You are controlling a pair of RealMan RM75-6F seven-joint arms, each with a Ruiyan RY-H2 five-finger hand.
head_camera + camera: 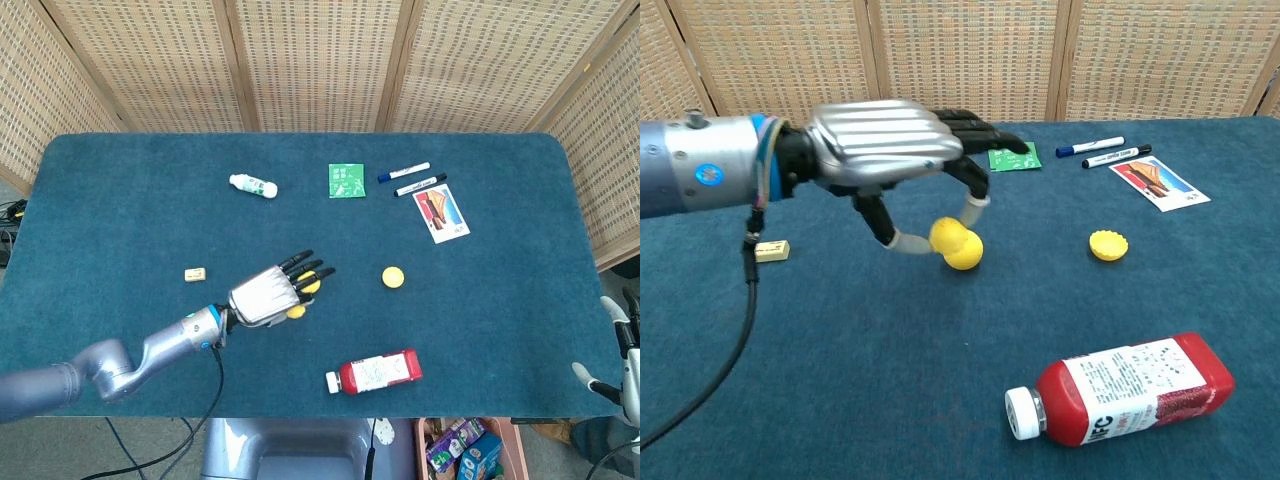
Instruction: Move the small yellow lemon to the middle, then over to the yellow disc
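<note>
Head view gives me a blue carpeted tabletop [120,190] backed by woven cane screens [310,60]. My left hand [272,293] sits near the middle, pinching the small lemon [946,235] between thumb and a finger, with the other fingers spread forward. In the chest view the lemon is touching or just in front of a yellow ball [966,252]; I cannot tell whether it rests on the cloth. The yellow disc [393,277] lies to the right of the hand, apart from it, with bare cloth between them.

Along the far edge I see a small white bottle [253,185], a green packet [346,181], two markers [412,178] and a card [441,215]. A red bottle [375,372] lies on its side near the front edge, and a small tan block [195,274] sits left of the hand. The far left corner is bare cloth.

My right hand [618,350] is cut off at the lower right corner, off the tabletop; its fingers are spread open. From above, the hand covers part of the ball and the lemon.
</note>
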